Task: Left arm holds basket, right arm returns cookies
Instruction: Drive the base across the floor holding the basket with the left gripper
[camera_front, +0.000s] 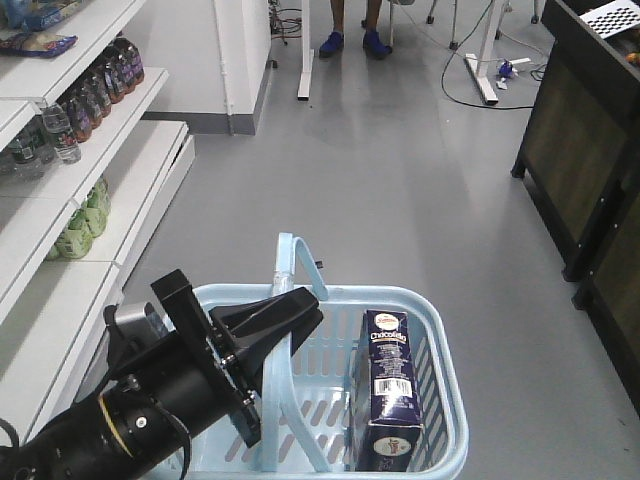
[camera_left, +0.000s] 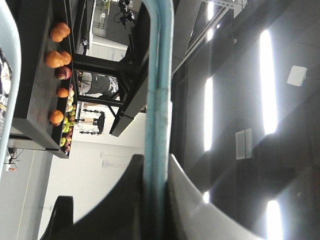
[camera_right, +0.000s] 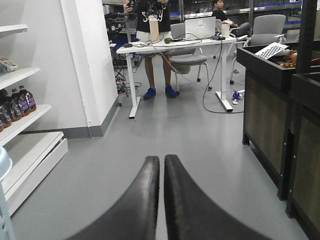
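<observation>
The light-blue basket (camera_front: 452, 392) hangs low in the front view, one of its handles (camera_front: 288, 262) raised. My left gripper (camera_front: 303, 306) is shut on that handle; in the left wrist view the blue handle bar (camera_left: 159, 75) runs straight up from between the gripper's (camera_left: 156, 161) two fingers. The cookies (camera_front: 390, 385), a dark navy box with a white barcode panel, stand upright inside the basket against its right wall. My right gripper (camera_right: 162, 159) is shut with nothing between its fingers, held over bare grey floor. It does not show in the front view.
White shelves with dark drink bottles (camera_front: 100, 80) and green bottles (camera_front: 85, 225) line the left side. A black produce stand (camera_front: 590, 150) stands on the right. A white desk (camera_right: 170, 45) with a person behind it is at the back; cables lie on the floor.
</observation>
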